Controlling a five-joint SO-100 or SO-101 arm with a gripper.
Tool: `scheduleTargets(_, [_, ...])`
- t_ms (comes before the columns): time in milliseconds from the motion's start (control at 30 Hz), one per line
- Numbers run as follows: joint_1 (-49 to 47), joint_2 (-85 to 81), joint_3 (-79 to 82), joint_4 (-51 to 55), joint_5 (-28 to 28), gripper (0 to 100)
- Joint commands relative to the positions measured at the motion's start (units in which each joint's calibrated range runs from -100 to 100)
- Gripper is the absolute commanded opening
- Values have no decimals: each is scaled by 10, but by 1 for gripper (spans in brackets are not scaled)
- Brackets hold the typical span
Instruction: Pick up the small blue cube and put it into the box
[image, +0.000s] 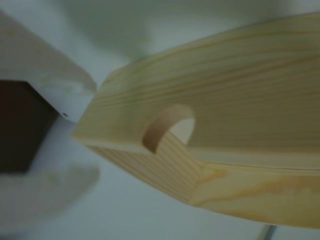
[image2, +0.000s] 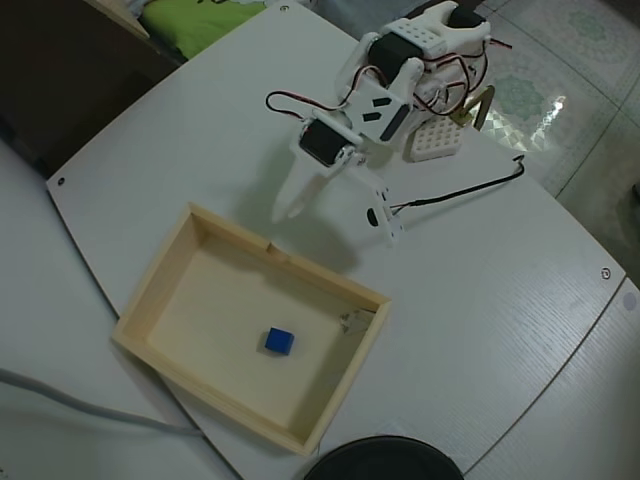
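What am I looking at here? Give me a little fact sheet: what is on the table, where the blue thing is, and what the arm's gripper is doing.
table: white table
box: pale wooden tray, notch in one long wall
small blue cube: lying inside the box on its floor, near the middle
gripper: open and empty, above bare table outside the box
white perforated block: beside the arm's base
wrist view: close on the notched box wall
task state: cube already in the box

No legible text, label, brand or number is showing on any surface in the wrist or overhead view.
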Motion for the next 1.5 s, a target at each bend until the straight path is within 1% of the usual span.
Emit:
scheduleTargets(0, [4, -4, 10, -5, -3, 0])
scheduleTargets(200, [4, -3, 10, 4, -3, 1])
scheduleTargets(333, [4, -3, 10, 34, -3, 1])
scheduleTargets(1467, [2, -3, 10, 35, 0, 1])
